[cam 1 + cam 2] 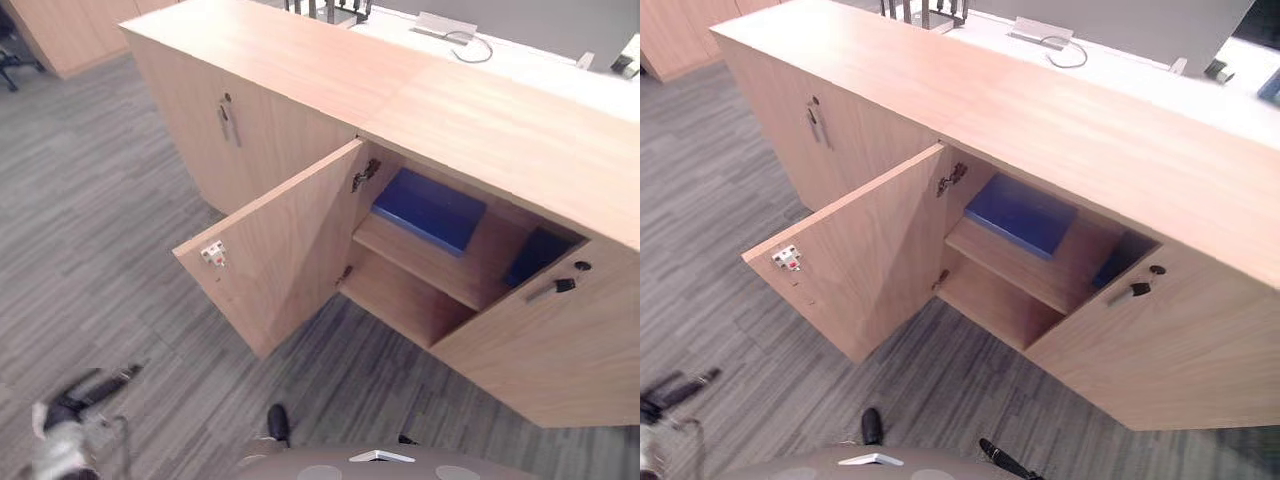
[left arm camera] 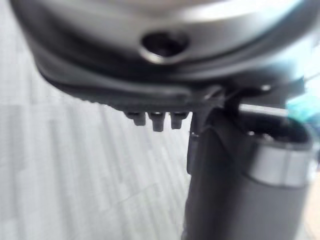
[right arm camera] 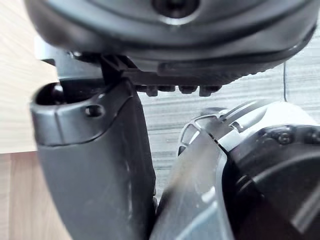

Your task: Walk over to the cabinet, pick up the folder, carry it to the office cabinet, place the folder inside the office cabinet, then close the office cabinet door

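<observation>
Left hand (image 1: pixel 62 425) low at near left, dark fingers (image 1: pixel 110 380) stretched out loose, nothing in them. Right hand (image 3: pixel 95 165) empty too; apart or curled, can't tell. Blue folder (image 1: pixel 430 208) already flat on upper shelf (image 1: pixel 420 262) inside office cabinet (image 1: pixel 500 130), long axis running left-right along the shelf. Looks like only the close remains. Cabinet door (image 1: pixel 285 250) hinged at its far right side (image 1: pixel 364 176), free edge with latch plate (image 1: pixel 212 252) swung out to near left. Free edge lies far-right of left hand, well apart; left hand nearer. Needs push on outer face, swinging it far and right.
</observation>
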You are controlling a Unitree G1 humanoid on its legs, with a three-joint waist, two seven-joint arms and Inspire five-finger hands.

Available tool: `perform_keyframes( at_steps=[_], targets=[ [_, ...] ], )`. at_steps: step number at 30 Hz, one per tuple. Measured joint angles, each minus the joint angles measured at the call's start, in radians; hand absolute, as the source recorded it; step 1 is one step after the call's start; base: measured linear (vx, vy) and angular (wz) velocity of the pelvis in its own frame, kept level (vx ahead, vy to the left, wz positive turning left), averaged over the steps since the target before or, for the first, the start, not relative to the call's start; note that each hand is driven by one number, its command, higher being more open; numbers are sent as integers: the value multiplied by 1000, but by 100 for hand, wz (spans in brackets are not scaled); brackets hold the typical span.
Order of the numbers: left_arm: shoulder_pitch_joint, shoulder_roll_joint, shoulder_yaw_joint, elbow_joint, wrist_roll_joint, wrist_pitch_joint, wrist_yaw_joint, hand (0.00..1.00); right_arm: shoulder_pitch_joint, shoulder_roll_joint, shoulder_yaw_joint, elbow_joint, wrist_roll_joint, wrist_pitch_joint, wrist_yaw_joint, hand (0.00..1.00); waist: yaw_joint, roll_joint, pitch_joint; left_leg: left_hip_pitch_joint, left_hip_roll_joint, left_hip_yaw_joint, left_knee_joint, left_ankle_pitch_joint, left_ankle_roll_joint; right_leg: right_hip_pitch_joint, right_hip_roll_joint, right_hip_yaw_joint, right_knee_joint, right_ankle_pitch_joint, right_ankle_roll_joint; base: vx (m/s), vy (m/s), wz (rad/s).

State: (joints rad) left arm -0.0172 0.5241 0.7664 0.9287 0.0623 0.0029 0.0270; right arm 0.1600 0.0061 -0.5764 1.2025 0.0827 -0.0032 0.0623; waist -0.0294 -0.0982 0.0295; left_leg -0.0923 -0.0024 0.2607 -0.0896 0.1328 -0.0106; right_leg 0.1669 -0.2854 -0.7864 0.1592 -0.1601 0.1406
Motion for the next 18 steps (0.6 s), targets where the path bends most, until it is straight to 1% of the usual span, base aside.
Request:
perform_keyframes(
  at_steps=[1, 3, 4, 6, 7, 9, 10, 13, 15, 16, 18],
  targets=[
    [-29, 33, -1, -24, 62, 3, 13, 100, 1, 6, 0, -5, 0, 0, 6, 100, 0, -3, -2, 4, 12, 7, 0, -1, -1, -4, 4, 11, 3, 15, -14, 56, 15, -18],
    [-77, 70, -17, -58, 184, 11, 42, 100, 3, 13, 1, -22, 0, 3, 25, 100, -3, 0, -1, 14, 15, 24, 1, -7, -2, -11, 6, 42, 3, 36, -21, 44, 44, -26],
    [-90, 80, -30, -67, 209, 20, 47, 100, 4, 14, 1, -24, 0, 3, 30, 100, -3, -1, -1, 17, 15, 29, 1, -9, -2, -11, 5, 48, 1, 37, -23, 20, 42, -21],
    [-135, 101, -100, -86, 291, 31, 66, 100, 8, 16, 2, -29, 1, 7, 40, 100, -2, 1, -1, 19, 14, 37, 1, -10, -1, -12, 4, 54, -5, 41, -22, 10, 21, -15],
    [-163, 117, -187, -96, 361, 44, 76, 100, 12, 13, 23, -29, 2, 10, 42, 100, -1, 5, 2, 25, 19, 39, 0, -10, -2, -12, 2, 65, -4, 41, -22, -7, 18, -17],
    [-182, 122, -280, -96, 441, 47, 78, 100, 16, 5, 43, -31, 2, 8, 43, 100, 0, 13, 0, 35, 21, 49, 0, -13, -6, -10, 1, 84, -4, 41, -22, -24, 16, -20],
    [-193, 122, -359, -105, 500, 49, 79, 100, 20, -1, 60, -40, 3, 5, 45, 100, -3, 22, 0, 37, 23, 54, -1, -15, -8, -11, 1, 86, -4, 41, -22, -30, 14, -21],
    [-193, 110, -511, -180, 627, 46, 82, 100, 21, -10, 95, -43, 6, -13, 44, 100, -3, 38, 6, 36, 33, 73, -1, -23, -16, -26, 6, 104, -6, 40, -22, -45, 9, -23],
    [-191, 77, -617, -265, 698, 40, 102, 100, 28, -13, 124, -60, 13, -25, 36, 100, -7, 44, 10, 34, 35, 78, -1, -23, -17, -28, 8, 107, -13, 40, -23, -42, 4, -13],
    [-188, 63, -643, -290, 706, 39, 108, 100, 30, -14, 131, -62, 12, -28, 36, 100, -7, 44, 10, 34, 34, 78, -1, -23, -17, -28, 9, 106, -17, 40, -23, -33, 6, -3],
    [-167, 11, -757, -401, 735, 21, 118, 100, 31, -26, 161, -62, 0, -35, 35, 100, -13, 45, 11, 31, 31, 77, -1, -23, -16, -27, 8, 103, -23, 40, -23, -7, 7, 2]
  ],
)
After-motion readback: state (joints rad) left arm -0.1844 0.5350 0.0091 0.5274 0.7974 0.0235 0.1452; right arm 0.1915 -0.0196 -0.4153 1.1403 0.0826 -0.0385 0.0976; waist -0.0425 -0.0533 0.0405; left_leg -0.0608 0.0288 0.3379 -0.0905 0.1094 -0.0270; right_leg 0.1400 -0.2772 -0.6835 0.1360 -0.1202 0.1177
